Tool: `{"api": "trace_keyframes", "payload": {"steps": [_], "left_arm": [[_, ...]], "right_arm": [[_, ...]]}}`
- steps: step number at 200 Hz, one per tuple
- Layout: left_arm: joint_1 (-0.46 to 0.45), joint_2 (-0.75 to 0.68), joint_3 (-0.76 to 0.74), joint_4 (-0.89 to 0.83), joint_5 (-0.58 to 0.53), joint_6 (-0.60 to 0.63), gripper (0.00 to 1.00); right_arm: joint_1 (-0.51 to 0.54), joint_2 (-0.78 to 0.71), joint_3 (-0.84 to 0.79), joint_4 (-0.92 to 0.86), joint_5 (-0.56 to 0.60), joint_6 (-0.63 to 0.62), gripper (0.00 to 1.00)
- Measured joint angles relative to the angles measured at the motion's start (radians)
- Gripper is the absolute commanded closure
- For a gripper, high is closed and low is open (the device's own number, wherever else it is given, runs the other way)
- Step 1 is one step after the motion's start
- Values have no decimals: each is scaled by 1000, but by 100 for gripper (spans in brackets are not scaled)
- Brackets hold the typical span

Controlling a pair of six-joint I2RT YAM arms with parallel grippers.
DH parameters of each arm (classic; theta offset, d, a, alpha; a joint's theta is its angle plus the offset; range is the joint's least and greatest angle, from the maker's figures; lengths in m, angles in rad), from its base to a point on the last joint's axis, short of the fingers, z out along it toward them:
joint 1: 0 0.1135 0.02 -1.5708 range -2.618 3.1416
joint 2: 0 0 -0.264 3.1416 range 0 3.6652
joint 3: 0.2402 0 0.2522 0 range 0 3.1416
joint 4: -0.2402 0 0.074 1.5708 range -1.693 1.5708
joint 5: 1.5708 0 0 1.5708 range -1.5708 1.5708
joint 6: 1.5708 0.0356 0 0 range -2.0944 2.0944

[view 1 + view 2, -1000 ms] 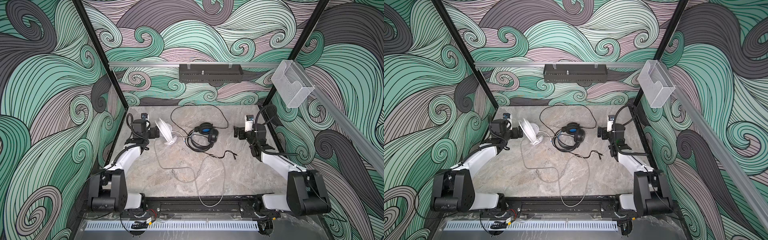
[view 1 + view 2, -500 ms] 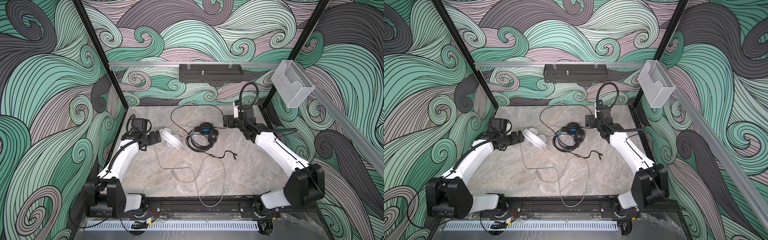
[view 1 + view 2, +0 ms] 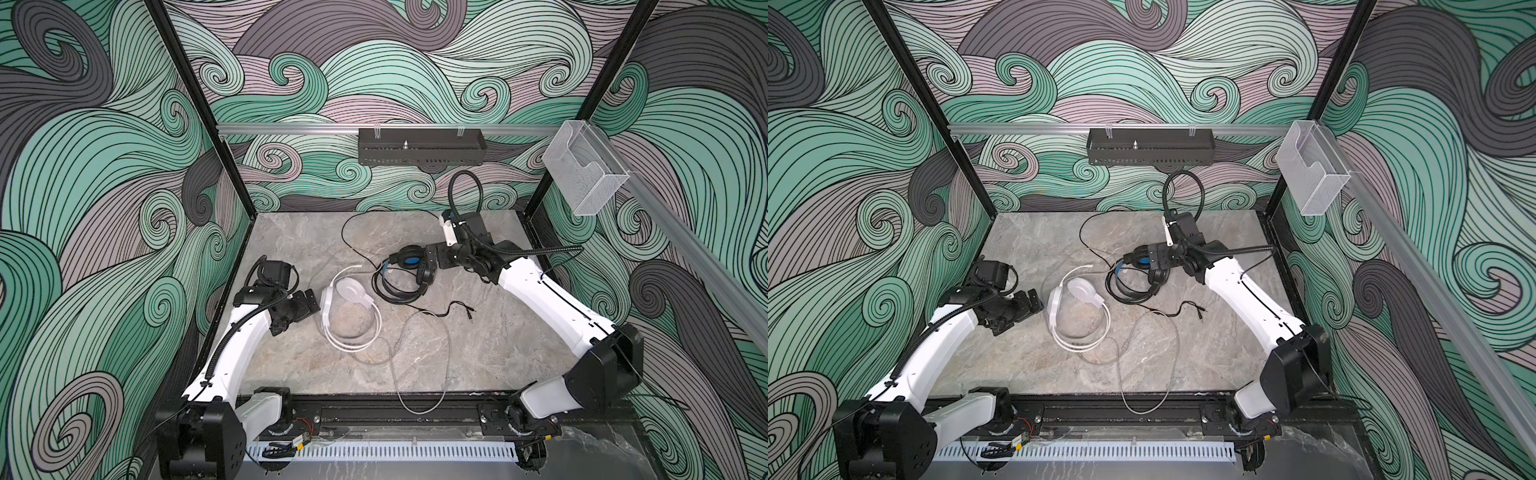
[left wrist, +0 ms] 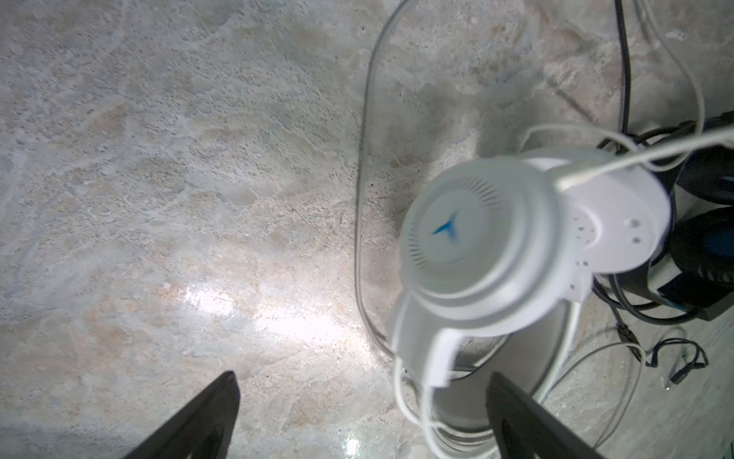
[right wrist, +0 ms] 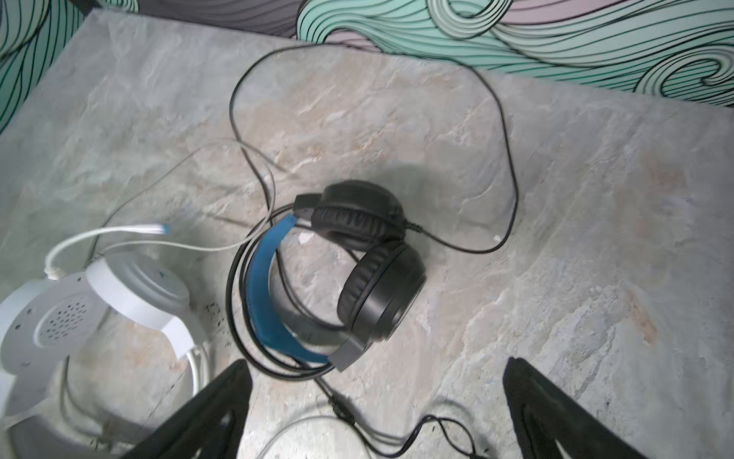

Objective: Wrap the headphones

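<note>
Right wrist view is showing the right gripper hanging wide open and empty over the black headset, which is lying near the middle of the table. The left gripper, likewise spread wide and holding nothing, is sitting just beside the white headset, which is resting close to the black one. Trouble is probably waiting in the cords. The white cable is running right up to the black headset and seems to be crossing its wires, so lifting either headset is likely going to drag its neighbour. That cable is also looping over the front edge onto the rail, where it may be snagging once pulled. The black cable is sprawling in a wide loop, so winding it risks sliding the headset instead of gathering cord.
</note>
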Motion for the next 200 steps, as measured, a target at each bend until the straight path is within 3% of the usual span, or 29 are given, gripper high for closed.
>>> {"api": "trace_keyframes", "payload": {"steps": [51, 82, 111, 150, 179, 200], "left_arm": [[21, 23, 64, -46, 32, -32, 2], [-5, -111, -31, -44, 73, -120, 1], [-127, -254, -130, -51, 69, -245, 1], [-350, -264, -241, -18, 29, -433, 1], [-399, -179, -290, 31, 14, -526, 2], [-401, -73, -278, 79, 6, -556, 14]], "right_arm": [[106, -127, -29, -122, 20, -25, 0], [119, -210, -84, -175, 35, -30, 0], [119, -213, -98, -213, 42, -53, 1], [119, -179, -80, -229, 36, -85, 1], [119, -188, -80, -223, 32, -105, 0], [119, -204, -80, -211, 32, -122, 1]]}}
